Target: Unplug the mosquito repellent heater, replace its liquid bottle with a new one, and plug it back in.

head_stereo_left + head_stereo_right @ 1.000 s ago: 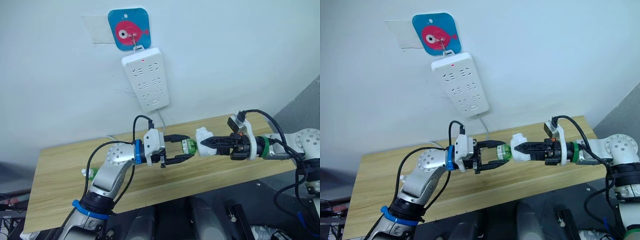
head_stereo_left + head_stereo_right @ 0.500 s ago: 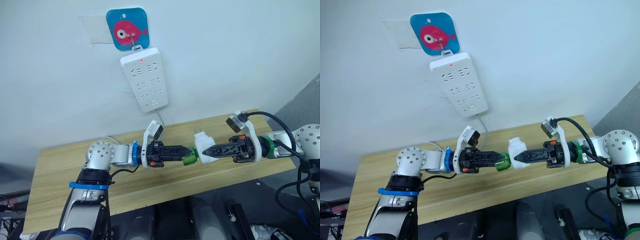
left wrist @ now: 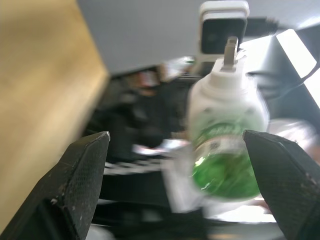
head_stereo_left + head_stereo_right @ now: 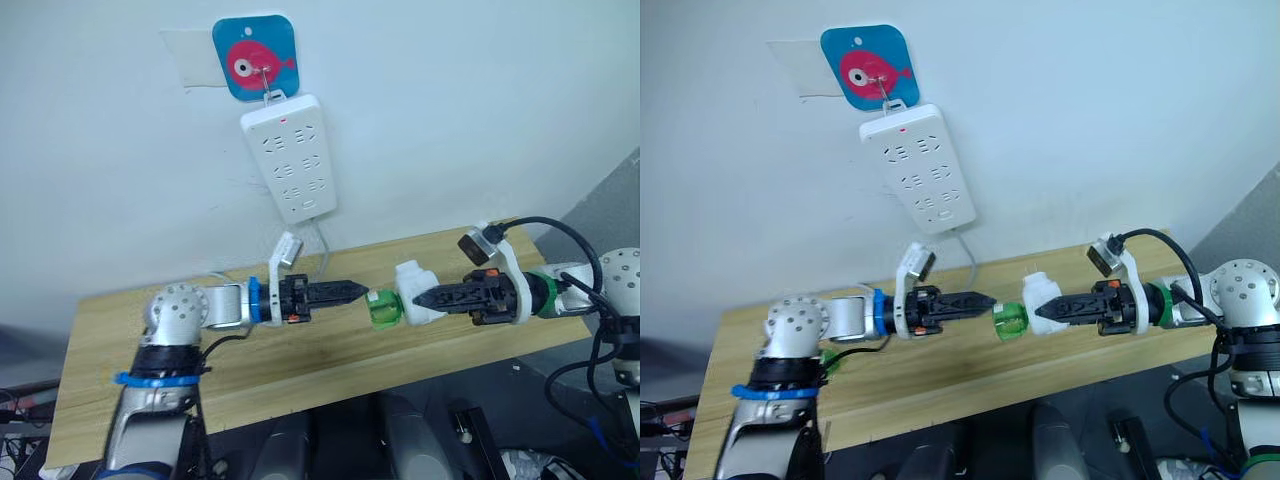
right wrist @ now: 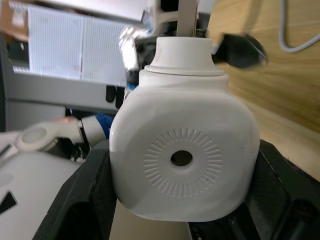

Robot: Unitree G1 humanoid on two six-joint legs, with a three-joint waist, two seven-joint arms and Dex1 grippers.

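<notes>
A: Half a second ago the left gripper (image 4: 352, 291) was clamped on the green bottle (image 4: 383, 307); now it has let go and backed off, its black fingers (image 3: 75, 187) standing apart with the bottle showing between them, a little farther out, in its own wrist view.

B: And the mosquito repellent heater (image 4: 415, 292)?

A: Pinched in the right gripper (image 4: 425, 297), held in the air over the wooden table (image 4: 300, 360), well below the power strip (image 4: 290, 156) on the wall. The bottle sticks out sideways from it, toward the left gripper.

B: So which step?

A: Bottle removal, I'd judge, mid-unscrew. Next the left gripper likely needs to regrip the bottle and twist again.
</notes>
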